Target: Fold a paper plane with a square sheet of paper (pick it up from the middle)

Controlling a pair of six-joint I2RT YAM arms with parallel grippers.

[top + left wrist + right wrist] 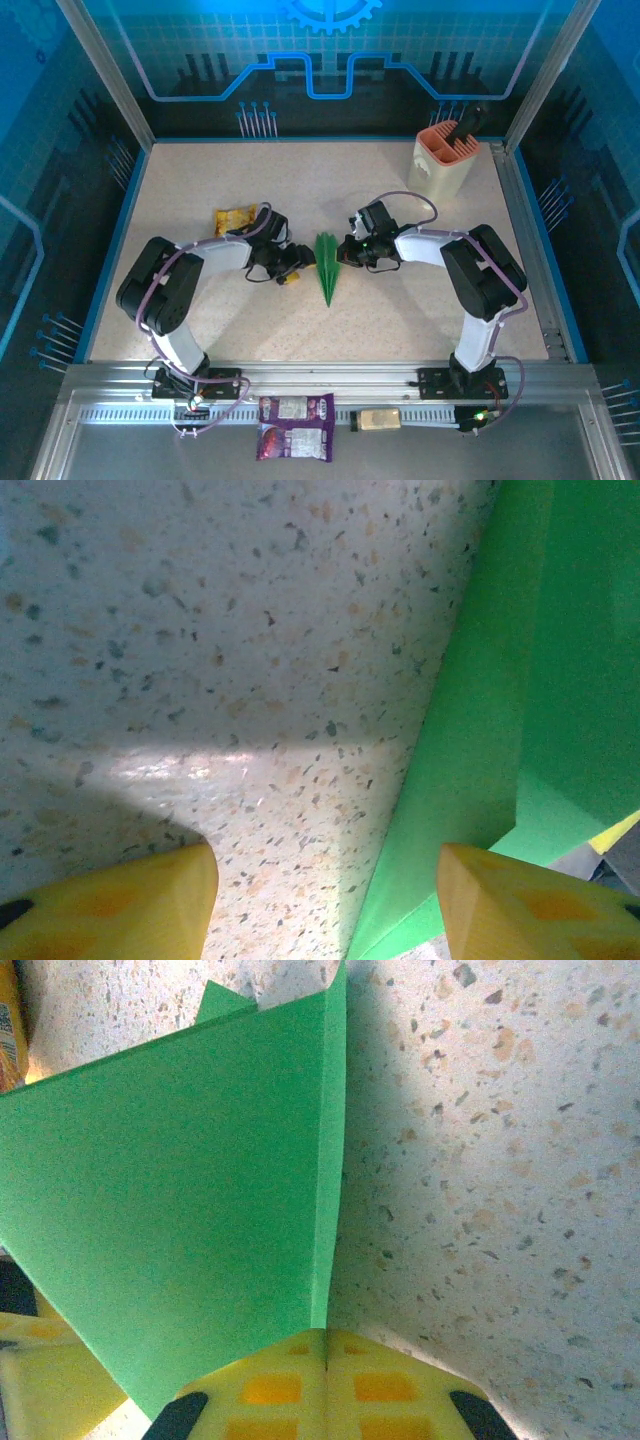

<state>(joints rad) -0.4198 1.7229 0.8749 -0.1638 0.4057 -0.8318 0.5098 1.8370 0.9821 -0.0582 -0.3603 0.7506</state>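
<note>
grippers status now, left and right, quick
Left gripper: open, gripping nothing, paper plane beside it.
Right gripper: shut on the paper plane's folded edge.

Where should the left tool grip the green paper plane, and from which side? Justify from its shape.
Pinch the left flap of the paper plane near its wide far end, coming from the left. The narrow point faces the near side, and the right tool is shut on the right side, so the free edge beside the open left tool is likely easiest.
</note>
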